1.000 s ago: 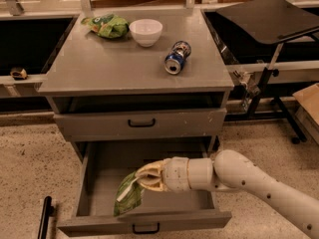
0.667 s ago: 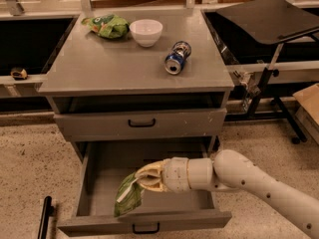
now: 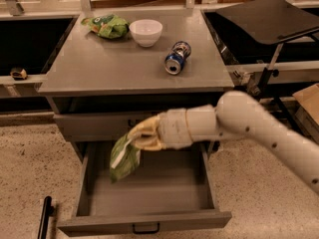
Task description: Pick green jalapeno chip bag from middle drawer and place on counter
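1. At the far left, a black bar (image 3: 45, 219) stood on the speckled floor beside the drawer front.
2. The counter (image 3: 94, 68) carried a bright green bag (image 3: 107, 25) at its rear left. A white bowl (image 3: 146, 31) sat just beside it to the right, and a blue can (image 3: 177, 58) lay on its side farther right, apart from the bowl.
3. The middle drawer (image 3: 159, 190) stood pulled out beneath the closed upper drawer (image 3: 84, 126).
4. The green jalapeno chip bag (image 3: 123, 159) hung over the left half of the open drawer's interior. It appeared clear of the drawer floor, though contact could not be ruled out.
5. The gripper (image 3: 135, 137) was positioned in front of the upper drawer's panel, its jaws pinched on the bag's top end.
6. The white arm (image 3: 259, 128) extended in from the right.
7. A black tray (image 3: 269, 11) stood at the upper right, apart from the counter.
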`<state>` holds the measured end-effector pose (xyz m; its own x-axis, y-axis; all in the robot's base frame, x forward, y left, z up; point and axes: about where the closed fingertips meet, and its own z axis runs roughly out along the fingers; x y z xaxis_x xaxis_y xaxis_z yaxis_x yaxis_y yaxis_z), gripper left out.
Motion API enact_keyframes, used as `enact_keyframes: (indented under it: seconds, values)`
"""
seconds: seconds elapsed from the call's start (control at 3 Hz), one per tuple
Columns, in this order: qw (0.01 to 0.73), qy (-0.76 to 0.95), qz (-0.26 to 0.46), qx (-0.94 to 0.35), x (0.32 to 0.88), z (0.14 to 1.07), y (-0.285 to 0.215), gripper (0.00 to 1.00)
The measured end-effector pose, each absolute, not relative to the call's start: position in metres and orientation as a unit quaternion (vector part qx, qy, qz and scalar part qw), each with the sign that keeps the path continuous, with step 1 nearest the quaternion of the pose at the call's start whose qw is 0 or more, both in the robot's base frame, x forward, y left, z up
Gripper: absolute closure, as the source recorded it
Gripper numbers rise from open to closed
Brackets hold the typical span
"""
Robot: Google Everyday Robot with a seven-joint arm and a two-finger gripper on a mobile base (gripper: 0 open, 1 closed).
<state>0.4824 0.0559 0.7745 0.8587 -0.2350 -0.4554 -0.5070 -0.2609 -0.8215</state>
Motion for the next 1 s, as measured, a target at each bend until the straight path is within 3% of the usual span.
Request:
enact_keyframes:
  seconds: [1.0]
  values:
    - [0.496, 0.184, 0.036, -0.848, 0.554, 0.992, 0.121, 1.0]
